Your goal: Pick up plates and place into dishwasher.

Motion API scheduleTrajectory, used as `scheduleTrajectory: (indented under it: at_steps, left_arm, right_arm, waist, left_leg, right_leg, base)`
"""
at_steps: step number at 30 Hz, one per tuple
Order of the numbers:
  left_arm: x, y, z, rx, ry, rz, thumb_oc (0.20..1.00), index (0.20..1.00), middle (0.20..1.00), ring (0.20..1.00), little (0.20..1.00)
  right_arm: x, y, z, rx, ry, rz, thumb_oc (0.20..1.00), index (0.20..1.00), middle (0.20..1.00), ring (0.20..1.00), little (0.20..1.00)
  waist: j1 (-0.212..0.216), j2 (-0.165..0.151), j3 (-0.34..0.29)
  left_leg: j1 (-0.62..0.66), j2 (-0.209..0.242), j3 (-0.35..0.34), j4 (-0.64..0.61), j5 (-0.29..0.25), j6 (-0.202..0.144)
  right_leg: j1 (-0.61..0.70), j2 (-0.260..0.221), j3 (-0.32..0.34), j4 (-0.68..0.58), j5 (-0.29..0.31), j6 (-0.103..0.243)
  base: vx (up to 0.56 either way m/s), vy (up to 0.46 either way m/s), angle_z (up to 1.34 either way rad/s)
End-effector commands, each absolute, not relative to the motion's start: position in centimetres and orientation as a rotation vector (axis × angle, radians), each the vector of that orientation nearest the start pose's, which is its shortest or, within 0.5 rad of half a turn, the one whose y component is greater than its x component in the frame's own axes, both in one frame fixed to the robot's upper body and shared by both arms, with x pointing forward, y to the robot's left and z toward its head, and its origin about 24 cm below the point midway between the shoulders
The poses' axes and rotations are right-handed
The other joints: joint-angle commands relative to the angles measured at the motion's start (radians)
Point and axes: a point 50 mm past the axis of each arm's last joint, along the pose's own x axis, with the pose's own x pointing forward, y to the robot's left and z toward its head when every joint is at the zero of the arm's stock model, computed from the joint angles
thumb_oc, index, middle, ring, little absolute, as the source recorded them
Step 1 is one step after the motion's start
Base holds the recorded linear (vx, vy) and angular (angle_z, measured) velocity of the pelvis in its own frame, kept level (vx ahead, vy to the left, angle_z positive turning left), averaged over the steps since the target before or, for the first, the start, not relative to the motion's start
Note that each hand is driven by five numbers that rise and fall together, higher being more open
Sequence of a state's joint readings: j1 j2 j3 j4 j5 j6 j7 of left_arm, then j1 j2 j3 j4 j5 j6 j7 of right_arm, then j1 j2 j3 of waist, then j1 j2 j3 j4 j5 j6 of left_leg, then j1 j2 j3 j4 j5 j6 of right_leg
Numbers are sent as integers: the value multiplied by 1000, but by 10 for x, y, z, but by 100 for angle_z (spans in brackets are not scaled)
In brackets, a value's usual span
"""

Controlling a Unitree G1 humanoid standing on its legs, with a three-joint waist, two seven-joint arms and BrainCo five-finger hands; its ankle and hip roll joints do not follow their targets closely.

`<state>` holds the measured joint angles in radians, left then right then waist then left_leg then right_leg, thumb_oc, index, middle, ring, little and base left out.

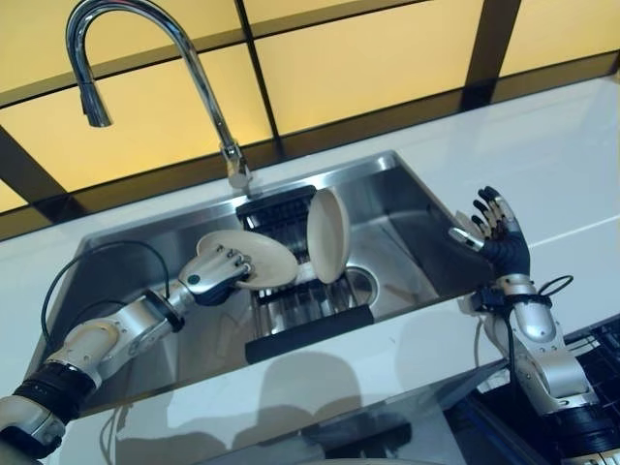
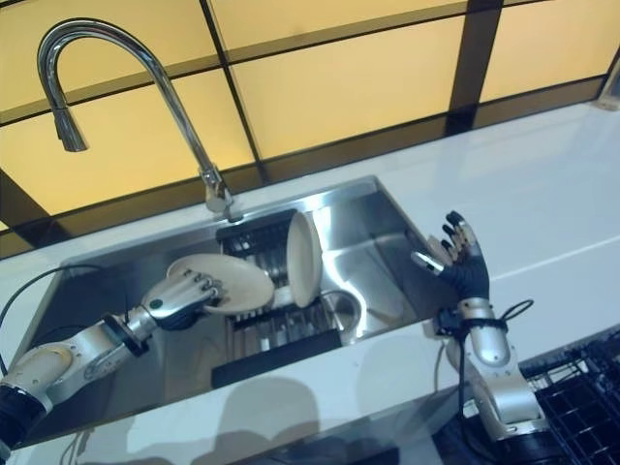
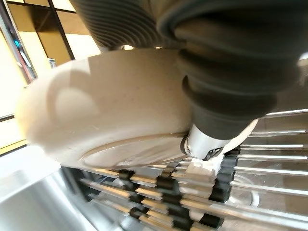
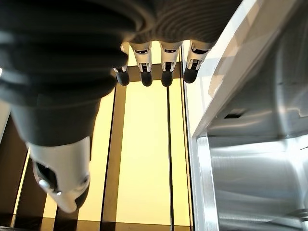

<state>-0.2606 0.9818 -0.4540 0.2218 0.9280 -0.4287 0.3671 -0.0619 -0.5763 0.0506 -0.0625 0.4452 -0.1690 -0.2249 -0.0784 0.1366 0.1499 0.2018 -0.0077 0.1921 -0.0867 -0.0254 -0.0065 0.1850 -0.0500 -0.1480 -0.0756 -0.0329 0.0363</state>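
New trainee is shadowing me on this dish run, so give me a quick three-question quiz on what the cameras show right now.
1. True or false: the left hand grips a plate over the rack in the sink.
2. The second plate is: A) flat on the counter B) standing on edge in the rack C) in the right hand.
3. Fill in: the right hand is ____, holding nothing.

Key: 1 true; 2 B; 3 open.
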Motion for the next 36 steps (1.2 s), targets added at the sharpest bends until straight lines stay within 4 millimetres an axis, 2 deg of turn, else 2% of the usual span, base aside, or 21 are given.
scheduleTrajectory:
  at_steps: [1,13,21,27,36]
  left_arm:
    - [272,248,90,1781,-496,-430,200,200,200,200,200]
    - [268,256,92,1761,-502,-364,200,200,200,200,200]
    - [266,267,117,1725,-596,-184,200,200,200,200,200]
    - [262,269,133,1734,-663,-140,200,200,200,200,200]
    - [263,281,154,1729,-659,-56,200,200,200,200,200]
  right_arm:
    - [258,-240,121,-100,-302,-104,1000,1000,1000,1000,1000]
    - [256,-239,116,-92,-288,-117,1000,1000,1000,1000,1000]
    - [254,-241,118,-90,-299,-146,1000,1000,1000,1000,1000]
    - [254,-243,120,-78,-310,-155,1000,1000,1000,1000,1000]
    - [256,-243,129,-87,-350,-154,1000,1000,1000,1000,1000]
  waist:
    - [8,-49,-46]
    - [21,-60,-67]
    - [43,-69,-82]
    - [57,-73,-96]
    - [73,-75,-115]
  left_leg:
    - [-46,-13,4,5,-46,8]
    - [-33,-10,-2,-1,-54,7]
    - [-33,-6,-6,-1,-60,5]
    - [-37,-4,-10,-1,-64,2]
    - [-41,-2,-18,-1,-65,-1]
  right_leg:
    - [-78,-95,-14,16,26,129]
    - [-62,-91,-26,6,22,130]
    - [-54,-91,-42,-4,22,129]
    - [-52,-92,-56,-9,22,127]
    - [-51,-92,-72,-12,18,122]
  base:
    - [0,0,0]
    - [0,0,0]
    - [0,0,0]
    - [-39,-16,3]
    - [-54,-12,6]
